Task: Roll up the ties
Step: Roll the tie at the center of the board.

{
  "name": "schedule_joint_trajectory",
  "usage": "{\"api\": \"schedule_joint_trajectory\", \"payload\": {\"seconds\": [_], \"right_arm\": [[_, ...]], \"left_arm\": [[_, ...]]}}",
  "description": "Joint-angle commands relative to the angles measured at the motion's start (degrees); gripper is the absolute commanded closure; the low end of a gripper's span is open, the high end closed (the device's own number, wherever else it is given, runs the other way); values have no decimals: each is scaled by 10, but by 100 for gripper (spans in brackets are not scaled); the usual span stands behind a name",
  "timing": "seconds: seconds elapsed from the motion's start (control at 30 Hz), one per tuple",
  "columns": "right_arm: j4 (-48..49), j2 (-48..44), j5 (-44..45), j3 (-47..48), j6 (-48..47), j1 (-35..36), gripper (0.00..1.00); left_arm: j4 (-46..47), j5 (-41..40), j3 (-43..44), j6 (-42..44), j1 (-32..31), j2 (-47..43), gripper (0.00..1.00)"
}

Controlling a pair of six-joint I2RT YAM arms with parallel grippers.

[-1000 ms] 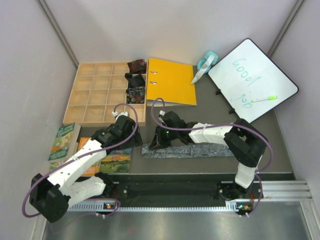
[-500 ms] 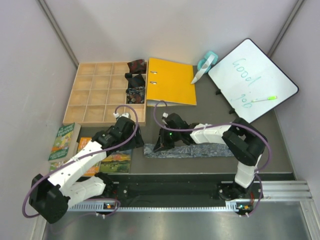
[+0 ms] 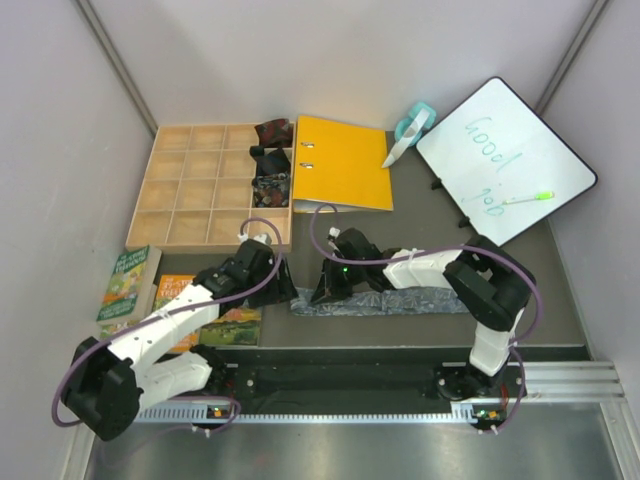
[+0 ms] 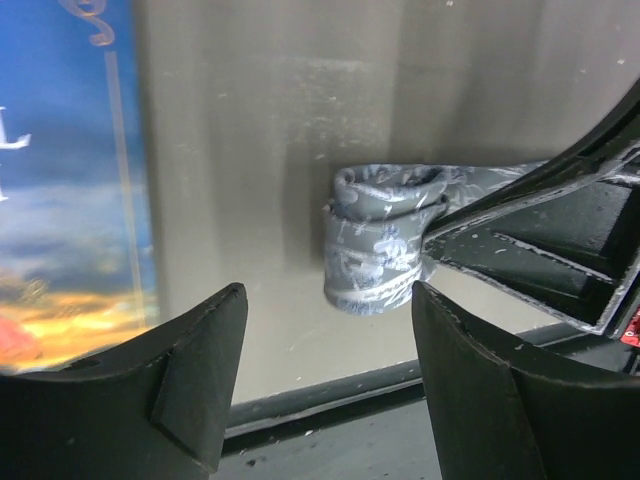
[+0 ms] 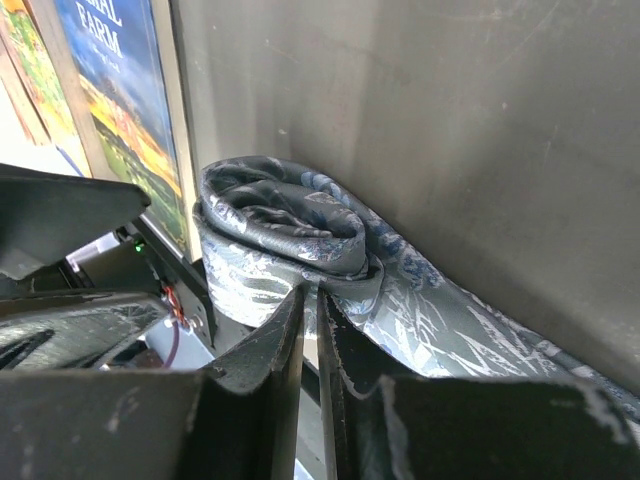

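A silvery grey-blue tie (image 3: 420, 298) lies flat across the table. Its left end is wound into a small roll (image 4: 385, 240), which also shows in the right wrist view (image 5: 280, 220). My right gripper (image 3: 323, 291) is shut on the roll's edge, and its fingertips (image 5: 300, 305) pinch the fabric. My left gripper (image 3: 287, 287) is open and empty just left of the roll; in its own view the left gripper (image 4: 325, 345) is a little short of the roll. Dark red (image 3: 273, 131), black (image 3: 268, 160) and speckled (image 3: 270, 188) rolled ties sit in the wooden tray (image 3: 190, 190).
A yellow binder (image 3: 345, 163), a tape dispenser (image 3: 410, 128) and a whiteboard (image 3: 505, 160) with a green marker (image 3: 528, 198) lie at the back. Books (image 3: 130, 283) lie at the left, one (image 4: 60, 200) close to the roll. A black rail (image 3: 380, 355) runs along the front.
The tie's left end has been wound into a roll and sits further right. My left gripper has moved right, closer to the roll. My right gripper has moved a little right and down.
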Motion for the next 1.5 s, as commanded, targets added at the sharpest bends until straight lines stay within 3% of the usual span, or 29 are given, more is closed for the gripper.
{"api": "schedule_joint_trajectory", "payload": {"seconds": [0.0, 0.43, 0.73, 1.13, 1.27, 1.47], "right_arm": [[23, -3, 10, -13, -14, -11, 89], [32, -5, 8, -28, -16, -15, 89], [36, -4, 5, -31, -15, -17, 89], [40, 0, 3, -32, -15, -18, 89], [42, 1, 4, -36, -15, -17, 89], [43, 3, 3, -36, -15, -17, 89]], "left_arm": [[84, 43, -20, -2, 3, 14, 30], [154, 40, -35, 8, 3, 61, 39], [171, 61, -42, 1, 3, 80, 52], [214, 91, -77, -21, 2, 84, 54], [225, 101, -82, -26, 2, 79, 60], [217, 106, -70, -21, 2, 64, 76]]}}
